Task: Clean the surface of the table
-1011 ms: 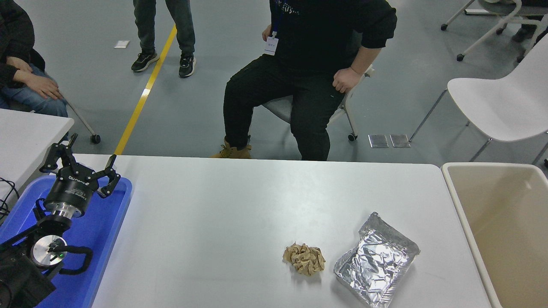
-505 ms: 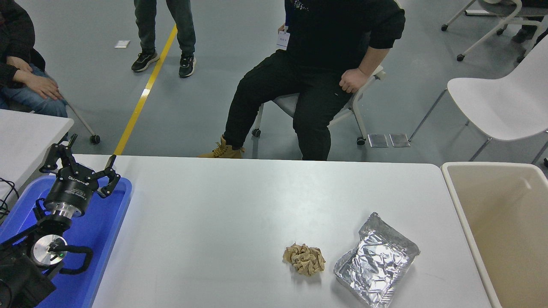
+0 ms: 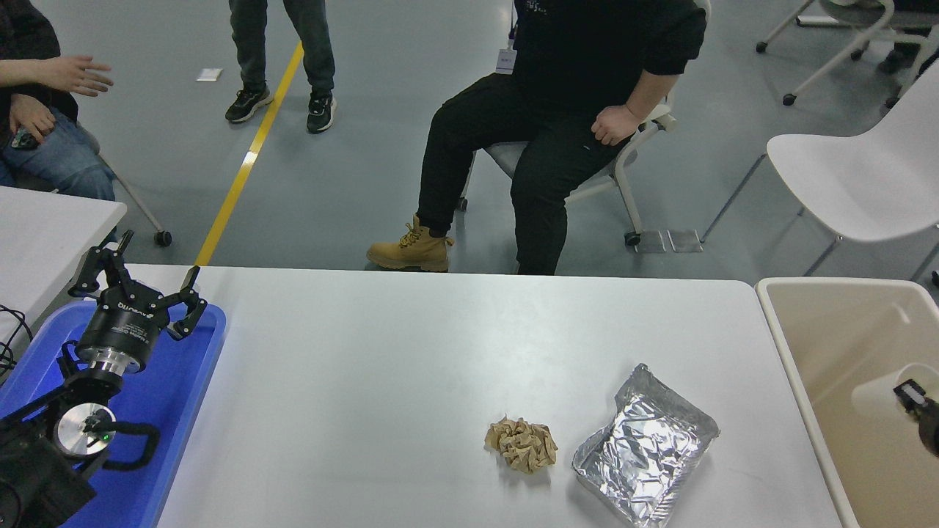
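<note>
Grey floor, yellow line, white chair

Left gripper parked lower left, fingers spread; right gripper — barely in view.

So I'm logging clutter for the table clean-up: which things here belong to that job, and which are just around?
Part of the job:
- table surface
- crumpled brown paper on it
- foil bag beside the paper
- beige bin at the table's right end
- right gripper, just entering over the bin

Just around:
- left gripper, parked over the blue tray
- white chair
- seated person
</note>
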`<state>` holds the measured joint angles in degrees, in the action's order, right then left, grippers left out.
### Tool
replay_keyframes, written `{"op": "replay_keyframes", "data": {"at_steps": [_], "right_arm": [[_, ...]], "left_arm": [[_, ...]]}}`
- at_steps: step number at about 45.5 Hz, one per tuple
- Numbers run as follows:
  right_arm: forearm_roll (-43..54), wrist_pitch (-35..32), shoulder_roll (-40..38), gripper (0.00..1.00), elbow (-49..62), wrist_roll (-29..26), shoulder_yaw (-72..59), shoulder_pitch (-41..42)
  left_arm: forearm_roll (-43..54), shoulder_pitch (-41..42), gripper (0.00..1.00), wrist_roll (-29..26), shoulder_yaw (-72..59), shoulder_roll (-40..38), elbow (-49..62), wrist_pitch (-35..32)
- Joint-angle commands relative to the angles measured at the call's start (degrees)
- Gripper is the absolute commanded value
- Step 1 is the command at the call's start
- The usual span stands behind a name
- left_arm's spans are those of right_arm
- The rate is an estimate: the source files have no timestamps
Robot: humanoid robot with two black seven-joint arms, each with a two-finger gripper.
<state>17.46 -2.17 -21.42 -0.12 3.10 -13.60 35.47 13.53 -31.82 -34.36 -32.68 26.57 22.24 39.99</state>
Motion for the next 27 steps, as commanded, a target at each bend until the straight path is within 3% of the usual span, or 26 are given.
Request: {"op": "replay_keyframes", "data": {"at_steps": [1,27], "right_arm": [[-0.23,2.35,3.49,0.00,0.38,-2.22,0.07,-0.40],[-0.05,2.88,2.43,0.00,3.37,-2.22,0.94,-0.84]], "left_arm": [[0.00,0.00,1.00,0.00,-0.01,-0.03,0.00,0.00],[0.00,0.00,1.00,0.00,-0.01,-0.03,0.00,0.00]]}}
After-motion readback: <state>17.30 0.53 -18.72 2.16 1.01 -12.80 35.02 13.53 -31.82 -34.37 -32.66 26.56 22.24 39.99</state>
